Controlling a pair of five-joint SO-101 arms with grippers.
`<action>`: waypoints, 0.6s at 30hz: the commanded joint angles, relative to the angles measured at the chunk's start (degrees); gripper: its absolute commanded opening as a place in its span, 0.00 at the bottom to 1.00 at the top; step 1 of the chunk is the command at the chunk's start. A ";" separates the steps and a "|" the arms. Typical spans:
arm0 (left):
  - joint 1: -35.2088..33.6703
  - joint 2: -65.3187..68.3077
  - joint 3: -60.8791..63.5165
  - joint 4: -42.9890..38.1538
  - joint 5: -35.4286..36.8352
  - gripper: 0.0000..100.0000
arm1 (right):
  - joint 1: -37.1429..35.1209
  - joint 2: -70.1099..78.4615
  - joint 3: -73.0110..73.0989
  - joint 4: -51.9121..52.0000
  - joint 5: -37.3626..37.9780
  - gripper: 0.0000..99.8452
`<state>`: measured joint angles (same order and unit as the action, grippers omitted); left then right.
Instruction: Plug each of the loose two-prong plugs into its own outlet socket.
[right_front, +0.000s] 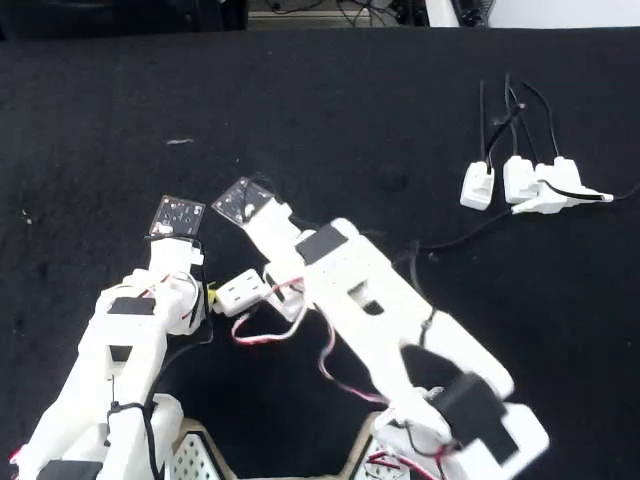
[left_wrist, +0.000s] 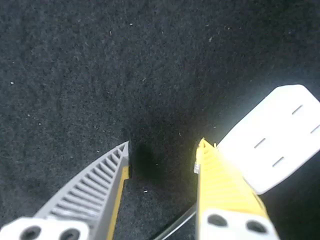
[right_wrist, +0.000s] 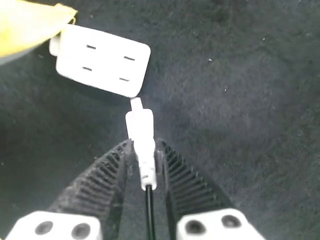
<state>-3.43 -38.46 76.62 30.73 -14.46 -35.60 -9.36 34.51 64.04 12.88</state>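
Note:
A white outlet block (right_wrist: 102, 60) with slotted sockets on its upper face lies flat on the black table (right_front: 330, 120). My right gripper (right_wrist: 144, 150) is shut on a white two-prong plug (right_wrist: 140, 125) with a black cord. The plug's prongs point at the block's near edge and stop just short of it. My left gripper (left_wrist: 164, 150) stands open over bare cloth with nothing between its fingers. Its yellow finger (left_wrist: 220, 185) is right beside the outlet block (left_wrist: 272, 135). In the high view the outlet block (right_front: 240, 292) sits between the two arms.
Three more white plugs (right_front: 477, 185) (right_front: 518, 178) (right_front: 560, 190) with black cords lie in a cluster at the far right of the table. A black cord (right_front: 450, 240) trails from there toward the right arm (right_front: 340, 270). Red and white wires loop near the arms' bases.

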 joint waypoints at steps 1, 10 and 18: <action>1.36 0.44 -1.54 0.88 -0.35 0.22 | 0.97 3.12 -7.52 2.99 -2.55 0.01; 2.15 0.44 -1.54 0.88 -0.09 0.22 | 0.79 6.46 -12.00 3.43 -3.43 0.01; 4.35 0.44 -4.62 7.03 -0.09 0.22 | 1.85 6.46 -15.34 9.23 0.09 0.01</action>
<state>0.09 -38.20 74.68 35.03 -14.46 -35.60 -2.59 24.40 69.49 10.86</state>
